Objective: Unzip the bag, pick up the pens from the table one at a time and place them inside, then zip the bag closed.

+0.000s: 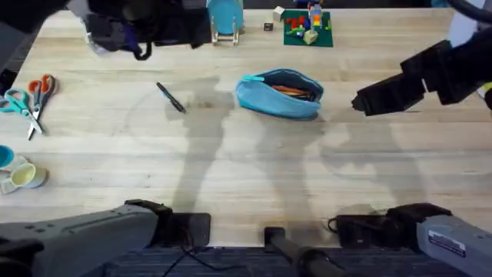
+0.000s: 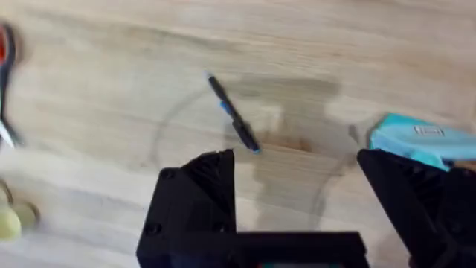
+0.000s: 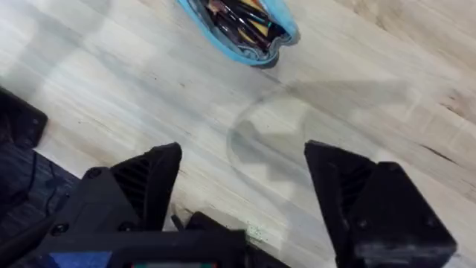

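Note:
The light blue bag [image 1: 280, 94] lies unzipped at the middle of the table [image 1: 246, 177], and dark and orange pens show through its mouth [image 3: 238, 22]. One dark pen [image 1: 171, 98] lies alone on the wood to the left of the bag. My left arm [image 1: 154, 27] hangs high and blurred over the far left. Its gripper [image 2: 294, 160] is open above the table, with the loose pen [image 2: 232, 115] ahead of its fingers and the bag's end [image 2: 420, 138] off to one side. To the right of the bag, my right gripper [image 1: 360, 101] [image 3: 244, 152] is open, empty and clear of it.
Orange- and teal-handled scissors [image 1: 32, 96] lie at the left edge, with small cups [image 1: 21, 175] nearer the front. A blue disc on a white stand [image 1: 224, 19] and a green plate of bricks [image 1: 307, 29] stand at the back.

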Tool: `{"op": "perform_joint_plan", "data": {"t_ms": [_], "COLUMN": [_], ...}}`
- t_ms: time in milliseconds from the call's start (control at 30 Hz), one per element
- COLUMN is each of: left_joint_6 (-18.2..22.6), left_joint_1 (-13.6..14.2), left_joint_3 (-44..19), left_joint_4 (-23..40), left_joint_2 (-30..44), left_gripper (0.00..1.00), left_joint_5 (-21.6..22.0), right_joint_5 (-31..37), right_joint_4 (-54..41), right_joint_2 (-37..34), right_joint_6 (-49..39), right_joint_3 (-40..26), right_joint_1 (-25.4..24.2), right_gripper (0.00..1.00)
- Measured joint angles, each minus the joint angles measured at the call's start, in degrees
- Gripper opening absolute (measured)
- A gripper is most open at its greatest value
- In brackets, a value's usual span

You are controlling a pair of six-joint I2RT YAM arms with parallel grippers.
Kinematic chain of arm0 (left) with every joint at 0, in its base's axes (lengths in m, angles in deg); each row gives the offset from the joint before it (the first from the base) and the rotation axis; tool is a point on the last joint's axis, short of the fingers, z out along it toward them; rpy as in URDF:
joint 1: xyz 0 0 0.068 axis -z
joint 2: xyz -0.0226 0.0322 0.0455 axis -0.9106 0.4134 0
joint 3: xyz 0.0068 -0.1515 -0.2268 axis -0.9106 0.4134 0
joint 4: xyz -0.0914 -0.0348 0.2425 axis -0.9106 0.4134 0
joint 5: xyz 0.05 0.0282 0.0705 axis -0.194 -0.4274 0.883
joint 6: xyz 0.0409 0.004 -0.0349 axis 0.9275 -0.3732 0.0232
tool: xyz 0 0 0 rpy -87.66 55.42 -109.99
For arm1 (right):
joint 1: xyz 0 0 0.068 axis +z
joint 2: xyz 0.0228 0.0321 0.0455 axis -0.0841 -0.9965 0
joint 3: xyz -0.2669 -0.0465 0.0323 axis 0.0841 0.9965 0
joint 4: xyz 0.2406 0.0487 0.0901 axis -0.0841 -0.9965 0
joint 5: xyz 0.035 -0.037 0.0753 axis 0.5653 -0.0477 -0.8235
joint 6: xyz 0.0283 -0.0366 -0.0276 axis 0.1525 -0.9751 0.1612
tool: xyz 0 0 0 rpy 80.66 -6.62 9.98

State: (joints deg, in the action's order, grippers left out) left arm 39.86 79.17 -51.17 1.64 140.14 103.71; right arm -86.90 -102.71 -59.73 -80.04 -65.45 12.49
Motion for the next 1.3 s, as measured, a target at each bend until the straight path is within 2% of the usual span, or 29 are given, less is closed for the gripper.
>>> {"op": "perform_joint_plan", "data": {"t_ms": [267, 433, 700, 900, 1300], "left_joint_6": [-14.55, -19.93, -23.85, -25.82, -26.24], "left_joint_1": [-7.76, -11.44, -13.98, -14.49, -14.49], "left_joint_3": [0.00, 0.00, 0.00, 0.00, 0.00], "left_joint_4": [5.61, 6.82, 6.90, 6.97, 5.48], "left_joint_2": [0.00, 0.00, 0.00, 1.02, 13.12], "left_gripper": [0.993, 0.993, 0.993, 0.993, 0.993], "left_joint_5": [-0.07, -1.60, -6.09, -6.79, -7.93], "right_joint_5": [0.00, 0.00, 0.00, 0.00, 0.00], "right_joint_4": [0.00, 0.00, 0.00, 0.00, 0.00], "right_joint_2": [0.00, -0.01, -0.02, -0.01, -0.02], "right_joint_6": [-0.01, -0.02, 0.00, -0.02, 0.00], "right_joint_3": [0.00, 0.01, 0.00, 0.02, 0.02], "right_joint_1": [0.00, 0.00, 0.00, 0.00, 0.00], "right_gripper": [0.998, 0.998, 0.998, 0.997, 0.997]}}
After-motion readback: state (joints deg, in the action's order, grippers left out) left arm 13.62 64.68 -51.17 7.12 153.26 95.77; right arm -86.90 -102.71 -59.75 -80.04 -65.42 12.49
